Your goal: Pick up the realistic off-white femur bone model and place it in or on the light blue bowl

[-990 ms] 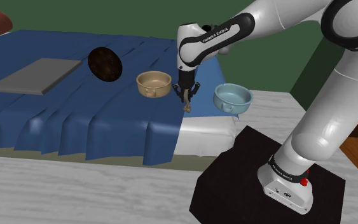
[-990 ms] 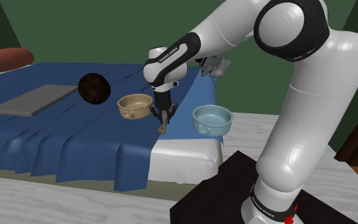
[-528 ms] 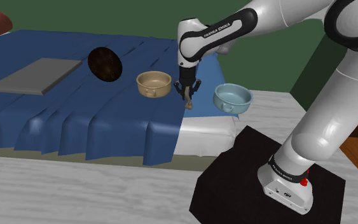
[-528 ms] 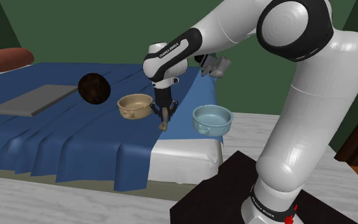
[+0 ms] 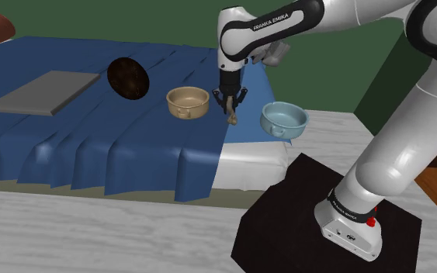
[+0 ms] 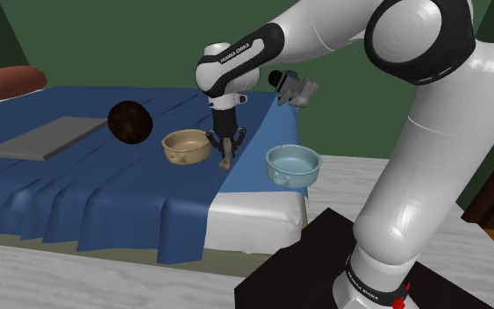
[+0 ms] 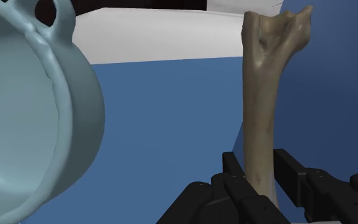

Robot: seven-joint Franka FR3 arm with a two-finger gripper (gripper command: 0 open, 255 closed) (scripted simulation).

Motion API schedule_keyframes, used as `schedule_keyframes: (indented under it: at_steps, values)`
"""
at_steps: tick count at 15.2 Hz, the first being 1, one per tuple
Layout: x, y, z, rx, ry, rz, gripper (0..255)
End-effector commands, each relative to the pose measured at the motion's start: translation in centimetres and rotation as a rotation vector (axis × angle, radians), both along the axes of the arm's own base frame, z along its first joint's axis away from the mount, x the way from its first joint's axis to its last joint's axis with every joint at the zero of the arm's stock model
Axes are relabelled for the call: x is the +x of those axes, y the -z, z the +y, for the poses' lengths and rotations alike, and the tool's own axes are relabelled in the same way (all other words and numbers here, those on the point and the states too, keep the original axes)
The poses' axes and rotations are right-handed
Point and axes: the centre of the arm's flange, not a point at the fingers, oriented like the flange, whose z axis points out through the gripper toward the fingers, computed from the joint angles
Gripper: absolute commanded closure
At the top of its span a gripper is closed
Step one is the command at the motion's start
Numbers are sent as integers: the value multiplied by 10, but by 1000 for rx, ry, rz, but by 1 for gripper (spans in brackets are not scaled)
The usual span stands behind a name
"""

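**Bone lifted clear of the bed, blue bowl next**

The off-white femur bone hangs upright, its upper end clamped between the fingers of the tool and its knobbed end pointing down at the blue cover of the bed. Over the last second the tool has risen, so the bone's lower end now rides higher above the cover. The pick looks done, and the carry is what remains.

The light blue bowl stands empty on the bed, near the bone on the shoulder view's right. The wrist view shows its rim close beside the tool. A tan bowl sits just on the other side. A dark round object and a grey slab lie well apart. Nothing stands between the bone and the blue bowl.
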Motion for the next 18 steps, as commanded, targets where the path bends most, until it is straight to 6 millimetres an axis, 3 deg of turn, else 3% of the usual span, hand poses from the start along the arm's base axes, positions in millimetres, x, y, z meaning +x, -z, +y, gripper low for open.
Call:
schedule_keyframes:
  at_steps: [1, 16, 18]
  values:
    - [0, -11, 0, 0, 0, 0, 255]
    - [0, -88, 0, 0, 0, 0, 255]
    - [-20, -87, -17, 0, 0, 0, 255]
